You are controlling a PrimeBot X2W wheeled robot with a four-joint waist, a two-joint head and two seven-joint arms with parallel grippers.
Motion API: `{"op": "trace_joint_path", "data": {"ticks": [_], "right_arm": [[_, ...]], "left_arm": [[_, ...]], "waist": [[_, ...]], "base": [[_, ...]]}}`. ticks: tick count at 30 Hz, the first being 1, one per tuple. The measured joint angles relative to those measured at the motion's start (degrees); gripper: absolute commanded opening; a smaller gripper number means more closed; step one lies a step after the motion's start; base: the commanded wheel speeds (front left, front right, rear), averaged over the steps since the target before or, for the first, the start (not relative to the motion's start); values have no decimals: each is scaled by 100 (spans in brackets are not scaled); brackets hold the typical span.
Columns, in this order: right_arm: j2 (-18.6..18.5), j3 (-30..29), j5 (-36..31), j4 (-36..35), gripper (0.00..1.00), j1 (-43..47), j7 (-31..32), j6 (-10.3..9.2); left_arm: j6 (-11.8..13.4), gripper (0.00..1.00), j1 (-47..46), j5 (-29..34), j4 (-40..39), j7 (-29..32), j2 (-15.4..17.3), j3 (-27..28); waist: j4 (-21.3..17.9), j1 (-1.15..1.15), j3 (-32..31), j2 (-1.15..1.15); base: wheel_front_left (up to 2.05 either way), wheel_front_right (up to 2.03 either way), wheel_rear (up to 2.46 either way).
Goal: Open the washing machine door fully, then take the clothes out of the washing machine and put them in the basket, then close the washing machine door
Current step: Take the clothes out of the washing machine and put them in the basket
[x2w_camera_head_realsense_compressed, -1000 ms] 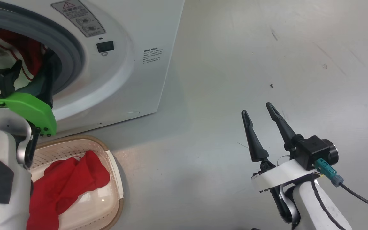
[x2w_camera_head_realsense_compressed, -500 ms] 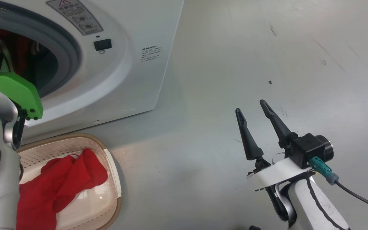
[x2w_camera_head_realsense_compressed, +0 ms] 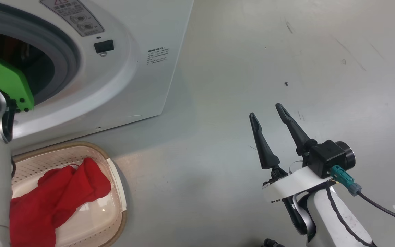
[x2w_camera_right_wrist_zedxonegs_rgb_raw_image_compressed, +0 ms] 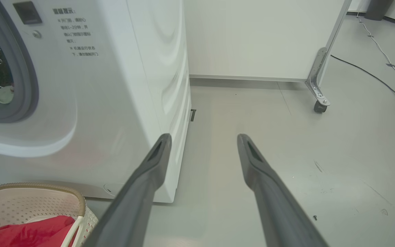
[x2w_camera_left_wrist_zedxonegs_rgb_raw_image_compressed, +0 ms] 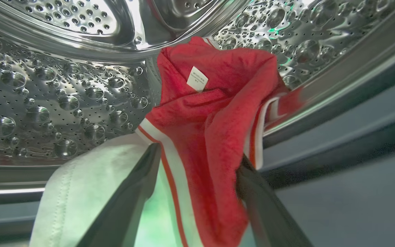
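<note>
Left wrist view: left gripper point(x2w_camera_left_wrist_zedxonegs_rgb_raw_image_compressed: 197, 154) wide, 2 fingers point(x2w_camera_left_wrist_zedxonegs_rgb_raw_image_compressed: 132, 199) straddling the red-white garment point(x2w_camera_left_wrist_zedxonegs_rgb_raw_image_compressed: 211, 137). The cloth hangs between them and looks unpinched. It is soft, light and limp, and will likely drag and snag on the seal point(x2w_camera_head_realsense_compressed: 70, 58). Best hold is the thick bunched fold mid-cloth, not the thin striped trim. Behind it, the drum point(x2w_camera_left_wrist_zedxonegs_rgb_raw_image_compressed: 46, 85); the garment reaches its lip. Head view: 1 plain red garment point(x2w_camera_head_realsense_compressed: 60, 195) lies in the basket point(x2w_camera_head_realsense_compressed: 118, 178) below the washer point(x2w_camera_head_realsense_compressed: 142, 68). Right gripper point(x2w_camera_head_realsense_compressed: 266, 111) wide, empty, well apart over the floor point(x2w_camera_head_realsense_compressed: 252, 51).
</note>
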Motion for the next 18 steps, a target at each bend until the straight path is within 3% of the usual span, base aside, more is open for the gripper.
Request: {"op": "trace_joint_path", "data": {"ticks": [18], "right_arm": [[0,126,8,23,100,-59,0,-8]], "left_arm": [[229,100,-449,-303,643,-27,-123,334]], "waist": [[-112,0,65,0]], "base": [[0,0,0]]}}
